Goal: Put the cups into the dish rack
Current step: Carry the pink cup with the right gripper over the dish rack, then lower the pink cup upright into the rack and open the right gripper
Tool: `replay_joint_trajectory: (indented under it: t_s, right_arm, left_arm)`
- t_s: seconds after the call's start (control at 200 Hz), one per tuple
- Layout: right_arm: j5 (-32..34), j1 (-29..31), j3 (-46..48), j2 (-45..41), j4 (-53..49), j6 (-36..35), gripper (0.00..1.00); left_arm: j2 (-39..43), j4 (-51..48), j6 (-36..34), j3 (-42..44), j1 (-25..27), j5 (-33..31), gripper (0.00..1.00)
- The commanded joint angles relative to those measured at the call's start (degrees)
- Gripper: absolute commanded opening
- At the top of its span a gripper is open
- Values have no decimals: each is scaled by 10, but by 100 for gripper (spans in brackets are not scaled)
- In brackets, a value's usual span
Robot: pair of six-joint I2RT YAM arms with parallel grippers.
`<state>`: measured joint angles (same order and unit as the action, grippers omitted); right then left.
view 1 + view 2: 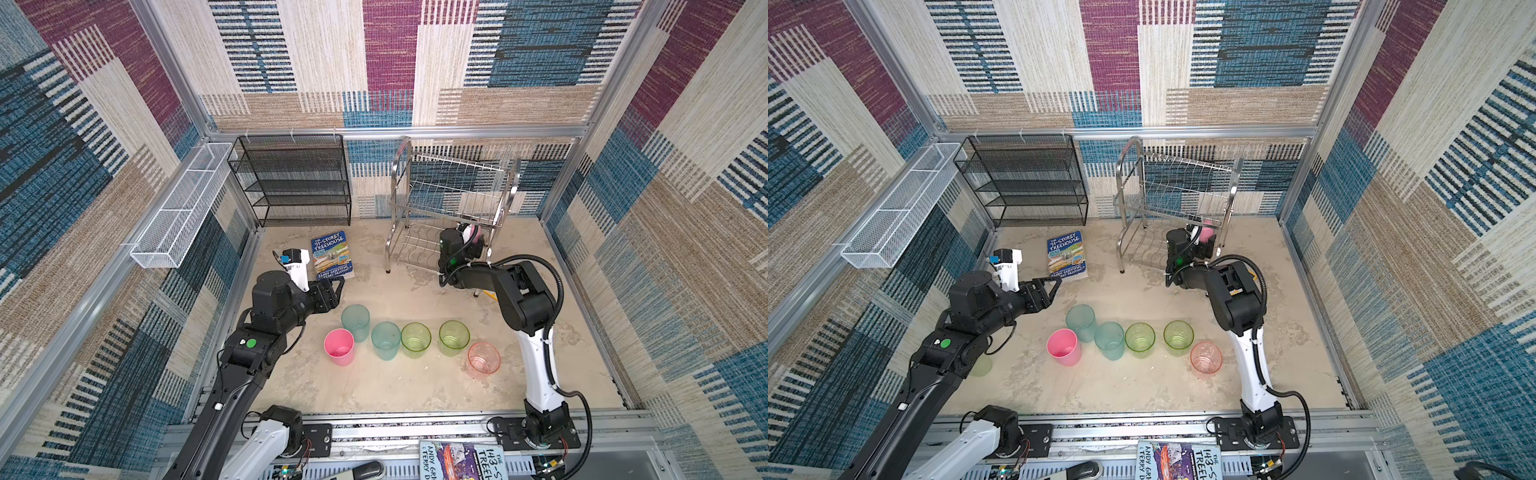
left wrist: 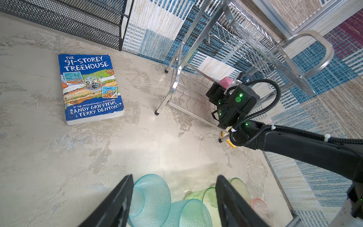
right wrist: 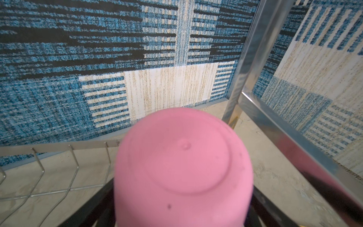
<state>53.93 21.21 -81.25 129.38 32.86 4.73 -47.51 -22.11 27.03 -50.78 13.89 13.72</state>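
Bare tabletop point(image 1: 395, 291) between cups point(image 1: 415, 338) and dish rack point(image 1: 451, 214); pink cup point(image 3: 182, 167) apparently inside.

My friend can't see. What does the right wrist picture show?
A pink cup, base toward the camera, sits between the fingers of the right pincer. Wires and frame of the dish rack flank it, blue wall behind.

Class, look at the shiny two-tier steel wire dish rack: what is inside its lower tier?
One opaque pink plastic cup, its base facing the right wrist camera, sits between the fingers of the right hand. Its mouth and what it rests on are covered.
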Motion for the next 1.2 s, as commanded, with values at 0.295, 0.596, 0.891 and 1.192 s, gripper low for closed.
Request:
replay_joint_trajectory:
  t_s: [0.295,0.596,0.891,1.192]
  right_arm:
    - [-4,15,7,0,34,-32,99]
    - [13,25,18,-5,49,-47,100]
    - [34,32,47,-28,54,-40,100]
    - [36,41,97,-61,52,-25,100]
  left_arm:
    - [4,15,-1,1,-2,-4,71]
    - [9,21,3,3,-9,3,71]
    - [16,22,4,5,-9,3,72]
    - [17,25,7,8,-9,3,72]
